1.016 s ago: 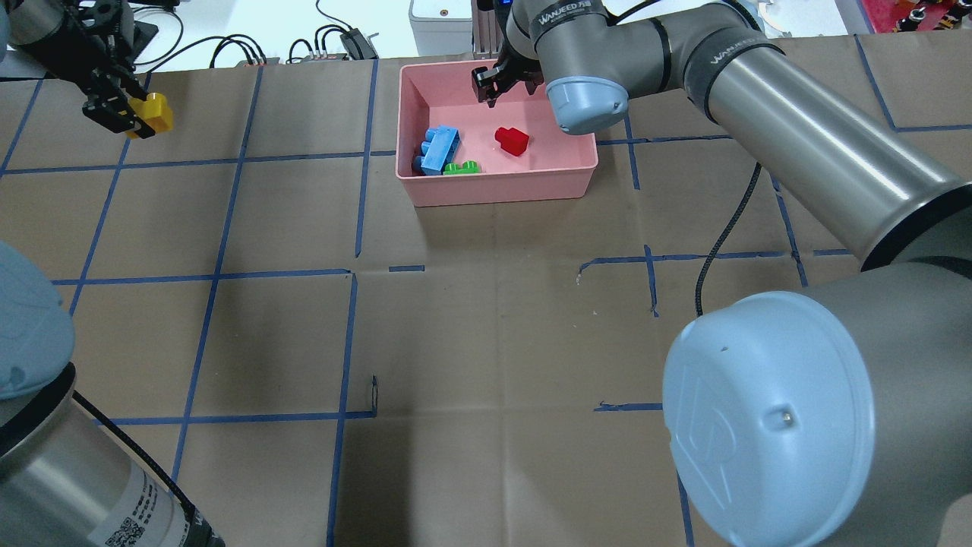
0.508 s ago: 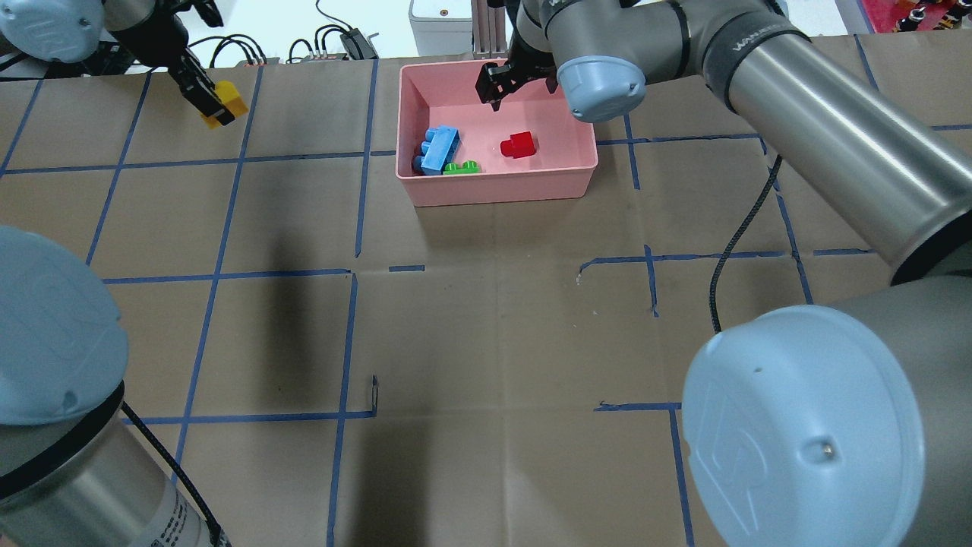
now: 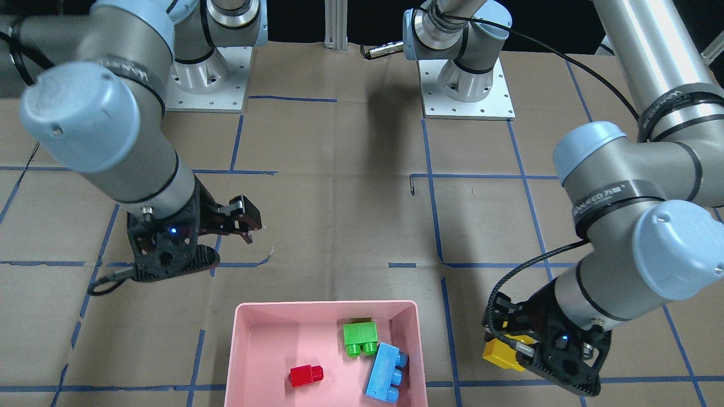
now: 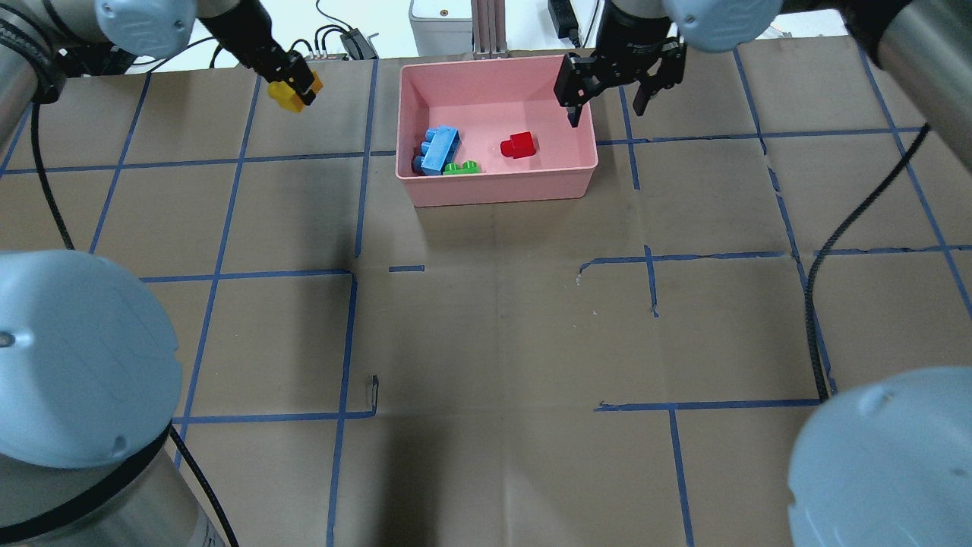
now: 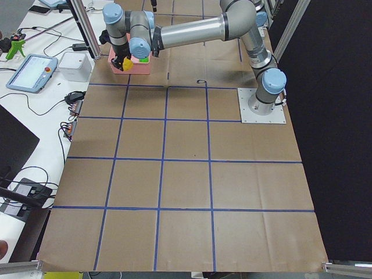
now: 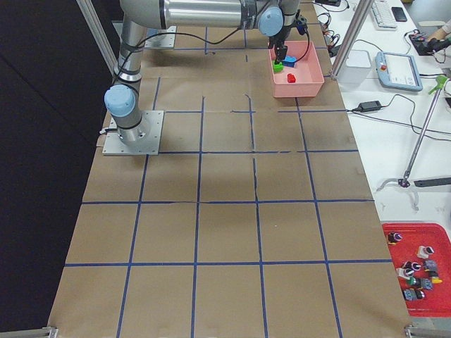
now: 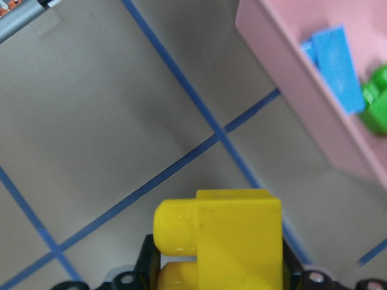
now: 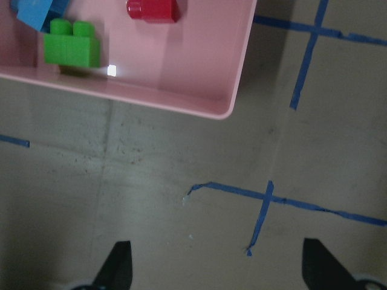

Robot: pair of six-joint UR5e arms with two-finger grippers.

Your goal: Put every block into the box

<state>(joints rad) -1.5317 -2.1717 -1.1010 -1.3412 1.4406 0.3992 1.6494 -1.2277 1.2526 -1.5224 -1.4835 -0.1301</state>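
The pink box [image 4: 425, 190] stands at the far middle of the table. In it lie the light-blue brick [image 4: 439, 148], the green brick [image 4: 462, 168] and the red brick [image 4: 519, 144]. My left gripper [image 4: 296, 85] is shut on the yellow brick [image 4: 287, 95] and holds it above the table, left of the box. The left wrist view shows the yellow brick [image 7: 233, 241] close up with the box wall [image 7: 302, 90] at the right. My right gripper [image 4: 607, 106] is open and empty, raised over the table in front of the box. Its fingertips [image 8: 118, 266] show wide apart.
Brown paper with blue tape lines covers the table [image 4: 493, 319]. Cables and a white device [image 4: 437, 19] lie beyond the far edge. A black cable [image 4: 816, 289] trails from my right arm. Both arm bases [image 3: 466, 85] stand at the near side.
My left gripper has carried the yellow brick rightward toward the box. My right gripper has moved right, from over the box's inside to over the table in front of it. The red brick has shifted slightly.
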